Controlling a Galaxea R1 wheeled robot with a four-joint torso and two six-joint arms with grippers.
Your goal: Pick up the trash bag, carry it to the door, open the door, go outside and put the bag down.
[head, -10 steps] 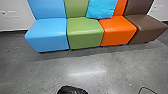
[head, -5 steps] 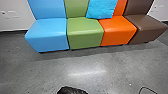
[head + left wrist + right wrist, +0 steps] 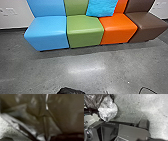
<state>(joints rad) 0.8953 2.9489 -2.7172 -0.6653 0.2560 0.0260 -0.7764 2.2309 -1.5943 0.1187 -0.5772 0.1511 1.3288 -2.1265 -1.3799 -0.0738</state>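
Grey concrete floor (image 3: 85, 61) runs to multicoloured seats (image 3: 85, 31) at 12 o'clock. The black trash bag (image 3: 70, 91) shows near 6 o'clock, heading and long axis unclear; whether either gripper is clenched, I cannot tell.

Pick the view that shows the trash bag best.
Right wrist view: the trash bag shows dark pleats and a pale, crumpled bunch. Head view: part of it, black, at the lower edge. Left wrist view: creased plastic up close, no clear outline.
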